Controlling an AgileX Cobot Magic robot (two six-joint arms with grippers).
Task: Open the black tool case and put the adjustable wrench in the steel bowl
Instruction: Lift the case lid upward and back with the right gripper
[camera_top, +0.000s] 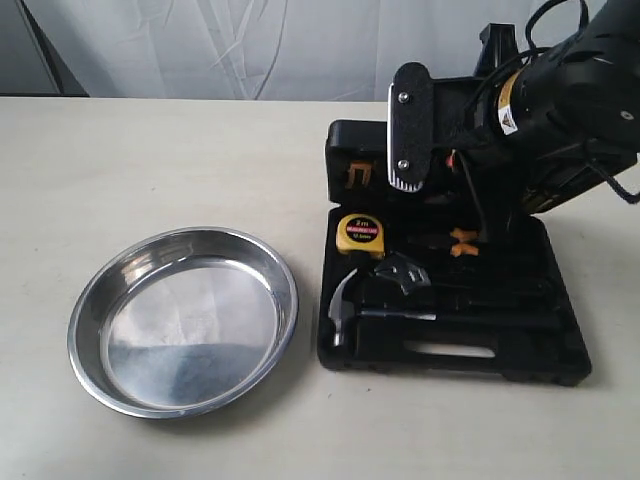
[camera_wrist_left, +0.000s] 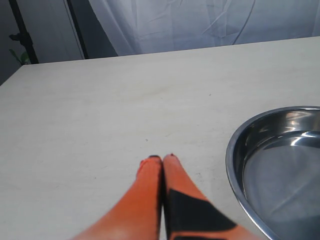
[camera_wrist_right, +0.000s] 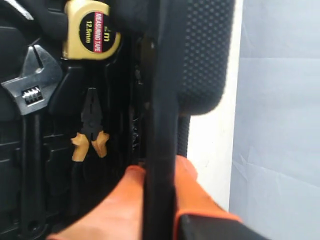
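The black tool case (camera_top: 500, 365) lies open on the right of the table, its lid (camera_top: 350, 150) standing up at the back. My right gripper (camera_top: 420, 180) is shut on the lid's edge (camera_wrist_right: 165, 100), one orange finger (camera_wrist_right: 130, 190) on each side. The adjustable wrench (camera_top: 402, 272) (camera_wrist_right: 31, 90) rests in the case's tray, silver head beside the hammer (camera_top: 345, 300). The steel bowl (camera_top: 185, 320) sits empty on the left. My left gripper (camera_wrist_left: 162, 159) is shut on nothing, well above the table beside the bowl's rim (camera_wrist_left: 235, 150); it is out of the exterior view.
A yellow tape measure (camera_top: 360, 232) (camera_wrist_right: 91, 30) and orange-handled pliers (camera_top: 462, 240) (camera_wrist_right: 90, 135) also lie in the case. The right arm (camera_top: 570, 110) reaches in above the case's back right. A white curtain hangs behind the table.
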